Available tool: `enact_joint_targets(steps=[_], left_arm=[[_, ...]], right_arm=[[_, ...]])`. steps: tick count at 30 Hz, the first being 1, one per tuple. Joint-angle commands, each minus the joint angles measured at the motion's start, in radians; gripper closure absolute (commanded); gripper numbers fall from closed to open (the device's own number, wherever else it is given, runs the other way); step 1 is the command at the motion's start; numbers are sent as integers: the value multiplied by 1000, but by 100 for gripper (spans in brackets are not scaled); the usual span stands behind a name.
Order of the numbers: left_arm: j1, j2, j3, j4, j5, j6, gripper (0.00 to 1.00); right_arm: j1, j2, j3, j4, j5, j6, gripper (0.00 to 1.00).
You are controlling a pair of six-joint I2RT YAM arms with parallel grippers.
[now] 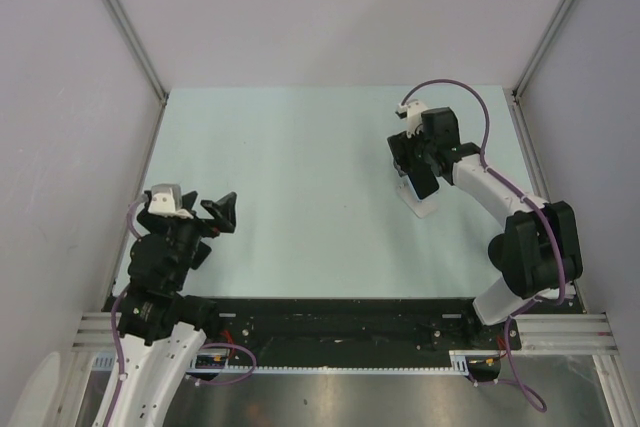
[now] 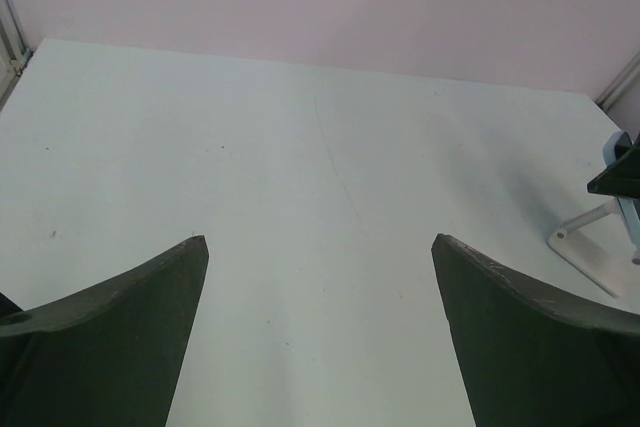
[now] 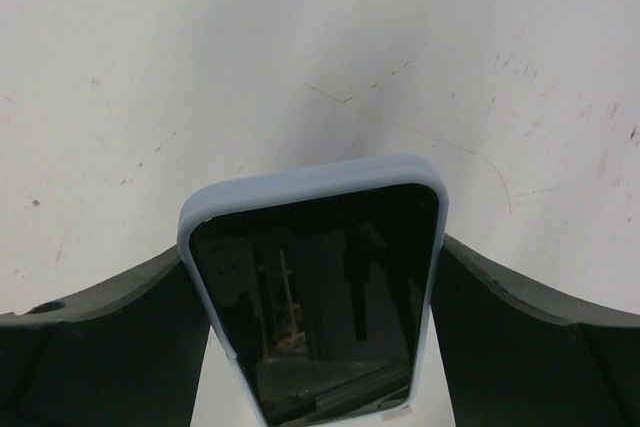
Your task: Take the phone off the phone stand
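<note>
bare table [image 1: 300, 207] between arms, phone stand [image 1: 420, 202] blocking far right

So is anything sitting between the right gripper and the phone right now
No, nothing visible. In the right wrist view the phone sits directly between the right gripper fingers, which flank both of its edges; whether they are already pressing on it cannot be told. From above, the white phone stand is below the gripper, not in its way.
</note>
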Motion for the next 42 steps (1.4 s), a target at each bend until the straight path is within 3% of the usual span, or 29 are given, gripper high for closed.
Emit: enact_joint_targets(steps=[1,2,8,14,18,23,32,42], left_arm=[[-7,27,5,37,57,-7,0],[-7,38,5,34,64,-11,0],[-10,122,29,43,159,-47,0],[-44,241,80,79,250,-88,1],[-135,297,98,145,232,-126,2],[-295,388,106,251,174,-163,1],[-517,578,109,515,115,-172,1],[-617,796,160,622,29,-129,1]], right_arm=[[18,-58,39,9,26,6,33],[18,-84,37,16,28,12,43],[32,-171,39,32,60,76,74],[43,-271,39,51,105,201,89],[52,-320,39,55,82,354,97],[75,-357,39,51,74,588,100],[188,-368,37,16,124,807,100],[294,-343,5,57,94,931,100]])
